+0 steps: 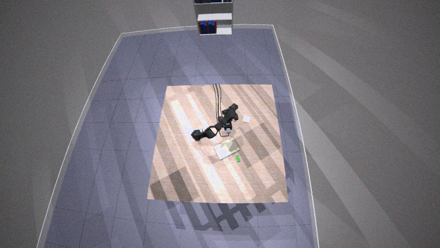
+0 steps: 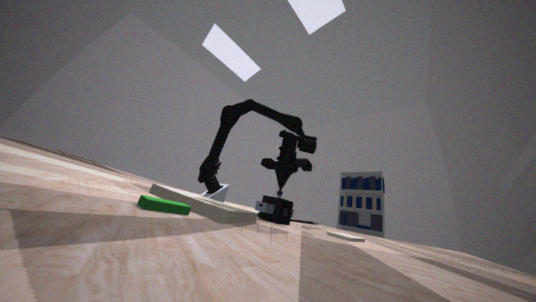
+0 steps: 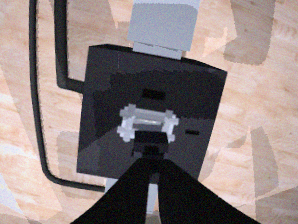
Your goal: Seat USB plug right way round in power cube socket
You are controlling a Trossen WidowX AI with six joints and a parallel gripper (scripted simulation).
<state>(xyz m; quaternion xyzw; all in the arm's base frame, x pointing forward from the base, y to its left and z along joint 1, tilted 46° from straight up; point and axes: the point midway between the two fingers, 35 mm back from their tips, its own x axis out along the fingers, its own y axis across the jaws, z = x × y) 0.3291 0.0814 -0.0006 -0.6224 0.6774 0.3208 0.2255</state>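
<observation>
Closest to us in the wrist view, the gripper [image 1: 230, 115] [image 2: 280, 188] [image 3: 152, 168] has its fingers pinched nearly together on the USB plug [image 2: 279, 194] [image 3: 150, 137], which stands on top of the power cube [image 1: 227, 125] [image 2: 278, 210] [image 3: 195, 100]. We see it there as a small dark block beside a pale, bracket-shaped outline; its orientation we can't make out. The exterior view shows what the wrist view can't: the plug upright, a short stub above the cube. From the top, the arm hides it. A light grey block [image 1: 228, 130] [image 2: 264, 207] [image 3: 162, 25] juts from the cube's side, and all three views show us the black cables [image 1: 216, 101] [image 3: 33, 100] running alongside. Farther out lie a pale slab [image 1: 226, 149] [image 2: 240, 215] and a green block [image 1: 237, 158] [image 2: 163, 205], with a shelf unit [image 1: 214, 16] [image 2: 361, 173] beyond the table [image 1: 215, 197] [image 2: 149, 262].
</observation>
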